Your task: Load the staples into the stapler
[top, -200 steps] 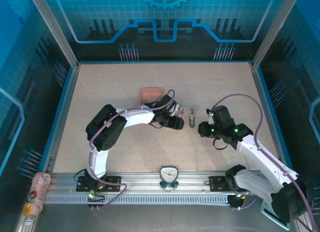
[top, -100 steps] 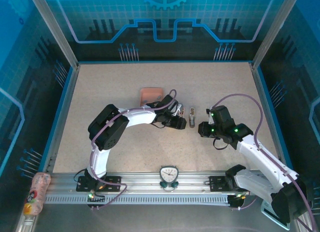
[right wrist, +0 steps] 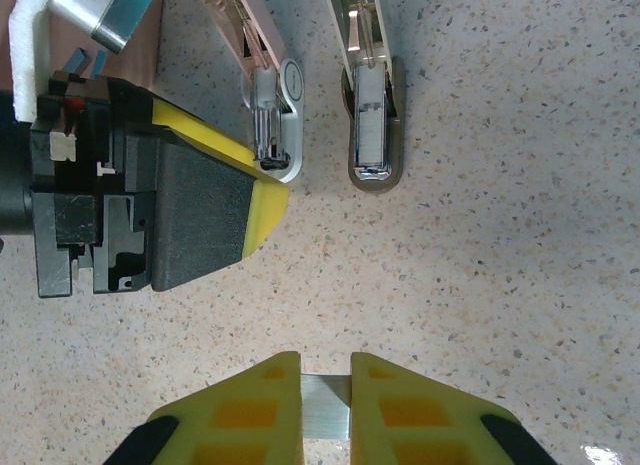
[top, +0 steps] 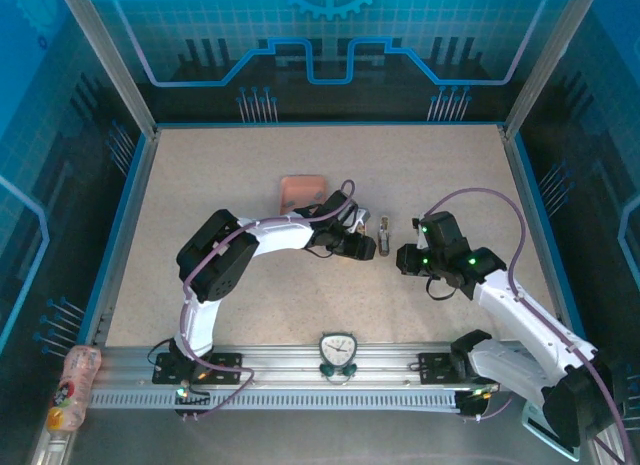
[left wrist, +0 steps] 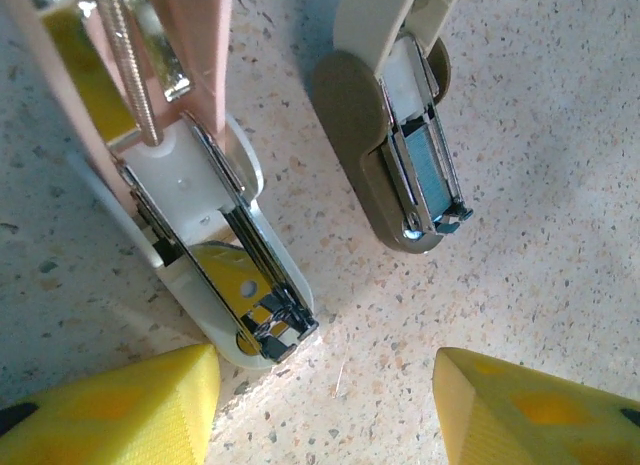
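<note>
Presently the right tool (right wrist: 325, 370) is nearly closed, its yellow fingers pinching a short silvery-grey metal strip of staples (right wrist: 325, 413). It hangs over the speckled beige tabletop (right wrist: 480, 285), a little short of two small staplers lying side by side. Opposite it, the left tool (left wrist: 327, 377) stands wide and holds nothing, its yellow fingertips (left wrist: 120, 410) spread before the nose of the pale pink mini stapler with silvery metal parts (left wrist: 235, 285); whether the nearer finger touches that nose I cannot tell. The pink stapler looks hinged open, its silvery channel bared, while a taupe and cream stapler (left wrist: 385, 135) lies just beside it, apart. Against the overhead views of a second ago, the left tool has crept slightly toward the pink stapler, the right tool with its strip has hardly stirred, and the staplers have not shifted. I judge that the left arm is settling in to steady the opened stapler so the right can feed the strip into the channel, a step not yet begun. Behind the left arm sits the salmon-pink rectangular tray (top: 300, 191). As for writing, a silvery-grey block (right wrist: 100, 10) on the left wrist carries faint marks too small to read, and no brand shows on either stapler.
</note>
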You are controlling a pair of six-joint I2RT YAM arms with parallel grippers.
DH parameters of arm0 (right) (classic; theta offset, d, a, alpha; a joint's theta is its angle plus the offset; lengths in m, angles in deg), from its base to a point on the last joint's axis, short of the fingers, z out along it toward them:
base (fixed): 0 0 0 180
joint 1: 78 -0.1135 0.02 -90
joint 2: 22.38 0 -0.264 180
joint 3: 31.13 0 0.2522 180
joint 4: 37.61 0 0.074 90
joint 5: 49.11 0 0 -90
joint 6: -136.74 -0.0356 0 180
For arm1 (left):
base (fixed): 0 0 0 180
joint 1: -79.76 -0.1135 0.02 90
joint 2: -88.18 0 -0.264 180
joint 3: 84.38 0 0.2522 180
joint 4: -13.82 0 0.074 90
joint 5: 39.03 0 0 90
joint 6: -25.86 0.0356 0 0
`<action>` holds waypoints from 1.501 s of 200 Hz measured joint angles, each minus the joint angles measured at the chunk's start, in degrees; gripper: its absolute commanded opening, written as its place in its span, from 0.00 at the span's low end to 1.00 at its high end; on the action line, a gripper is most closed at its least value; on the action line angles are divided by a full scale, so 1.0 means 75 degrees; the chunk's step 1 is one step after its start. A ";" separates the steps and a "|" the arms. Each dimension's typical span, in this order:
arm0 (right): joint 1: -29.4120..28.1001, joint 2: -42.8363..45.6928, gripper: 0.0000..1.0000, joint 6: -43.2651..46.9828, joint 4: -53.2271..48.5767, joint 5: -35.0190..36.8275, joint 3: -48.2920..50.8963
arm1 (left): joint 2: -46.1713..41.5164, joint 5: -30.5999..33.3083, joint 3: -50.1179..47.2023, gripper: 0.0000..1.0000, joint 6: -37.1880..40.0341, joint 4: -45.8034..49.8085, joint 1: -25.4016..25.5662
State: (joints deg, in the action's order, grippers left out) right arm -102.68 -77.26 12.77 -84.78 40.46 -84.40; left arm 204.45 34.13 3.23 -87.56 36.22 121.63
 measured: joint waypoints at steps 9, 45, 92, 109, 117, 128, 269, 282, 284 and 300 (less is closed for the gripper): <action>0.0000 -0.0035 0.15 0.0012 -0.0003 0.0000 -0.0006 | 0.0000 0.0003 0.0000 0.62 -0.0026 0.0006 0.0000; -0.0003 -0.0277 0.15 0.0149 -0.0064 0.0003 -0.0204 | -0.0178 0.0012 -0.0006 0.66 -0.0015 0.0221 -0.0023; -0.0067 -0.1107 0.15 0.0697 -0.0169 0.0073 -0.0965 | -0.1775 0.0108 -0.0367 0.74 0.0213 0.0586 -0.0513; -0.0254 -0.1518 0.15 0.0944 -0.0076 0.0073 -0.1256 | -0.2425 0.0128 -0.0580 0.76 0.0309 0.0589 -0.0898; -0.0364 -0.1740 0.15 0.1046 -0.0009 0.0093 -0.1419 | -0.2681 0.0125 -0.0664 0.78 0.0335 0.0589 -0.1119; -0.0481 -0.2005 0.15 0.1163 0.0131 0.0157 -0.1623 | -0.2984 0.0122 -0.0804 0.81 0.0347 0.0589 -0.1443; -0.1475 -0.4543 0.15 0.1533 0.2719 0.1982 -0.2031 | -0.4115 0.0219 -0.2008 0.98 0.0918 0.0621 -0.3789; -0.1565 -0.4607 0.15 0.1419 0.2894 0.2168 -0.1918 | -0.4048 0.0172 -0.2011 0.98 0.0915 0.0583 -0.3920; -0.1580 -0.4631 0.14 0.1413 0.2917 0.2200 -0.1906 | -0.4033 0.0163 -0.2011 0.98 0.0915 0.0577 -0.3937; -0.1696 -0.4803 0.14 0.1294 0.3005 0.2393 -0.1845 | -0.3905 0.0099 -0.2020 0.98 0.0915 0.0522 -0.3998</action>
State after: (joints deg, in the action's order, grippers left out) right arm -115.40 -113.28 22.47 -62.24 58.41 -98.23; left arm 175.16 34.87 -11.92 -80.70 40.14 91.64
